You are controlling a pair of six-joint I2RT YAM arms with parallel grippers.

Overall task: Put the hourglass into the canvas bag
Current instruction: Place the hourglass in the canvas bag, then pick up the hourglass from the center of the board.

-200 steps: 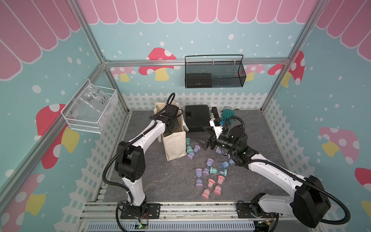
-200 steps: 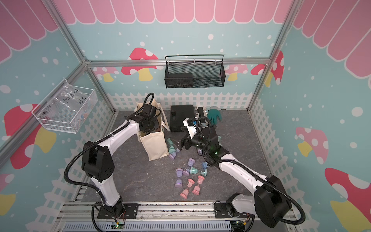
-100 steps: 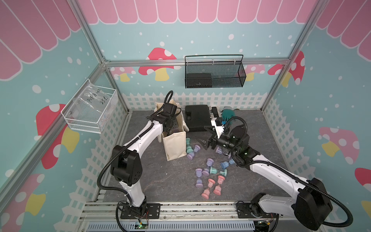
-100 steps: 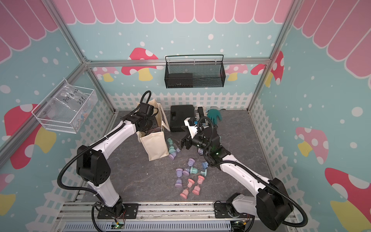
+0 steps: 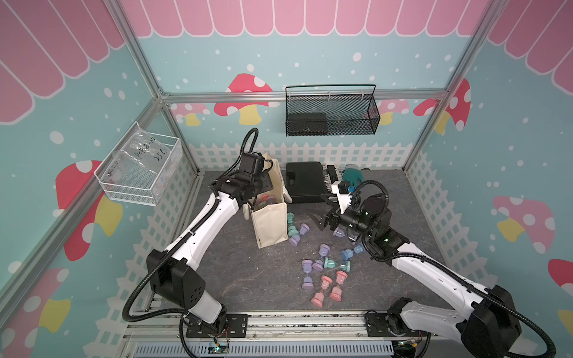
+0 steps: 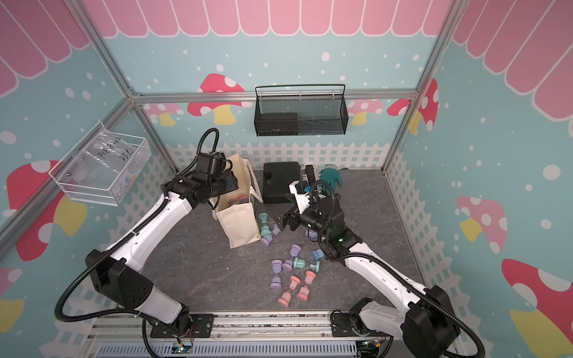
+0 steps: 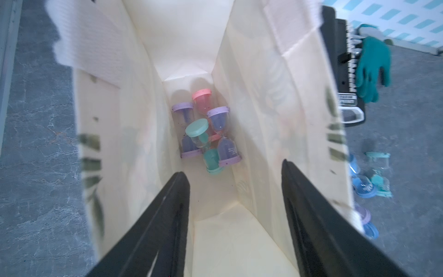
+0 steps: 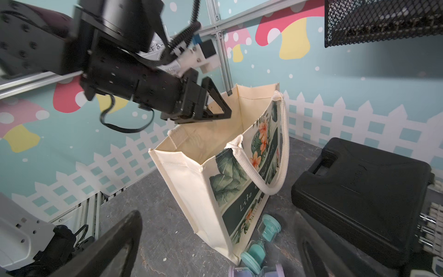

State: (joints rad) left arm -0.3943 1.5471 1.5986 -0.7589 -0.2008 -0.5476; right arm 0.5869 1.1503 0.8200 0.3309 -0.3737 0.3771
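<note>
The left gripper (image 7: 233,169) hangs over the mouth of the canvas bag (image 5: 269,223), its claw apart and empty. At the bag's bottom lie the bagged hourglasses (image 7: 203,134), purple, pink and teal. In both top views the loose hourglasses (image 5: 330,264) lie scattered on the floor at the bag's 5 o'clock. The right gripper (image 8: 215,213) hovers at the bag's 3 o'clock, claw wide apart, holding nothing.

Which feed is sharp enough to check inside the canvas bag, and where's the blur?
Left wrist view: the hourglasses on the canvas bag floor read clearly, though the near rim is smeared. Right wrist view: the bag's print is crisp, while the left arm above it looks soft. In both top views: evenly lit and sharp, but the left arm covers part of the opening.
</note>
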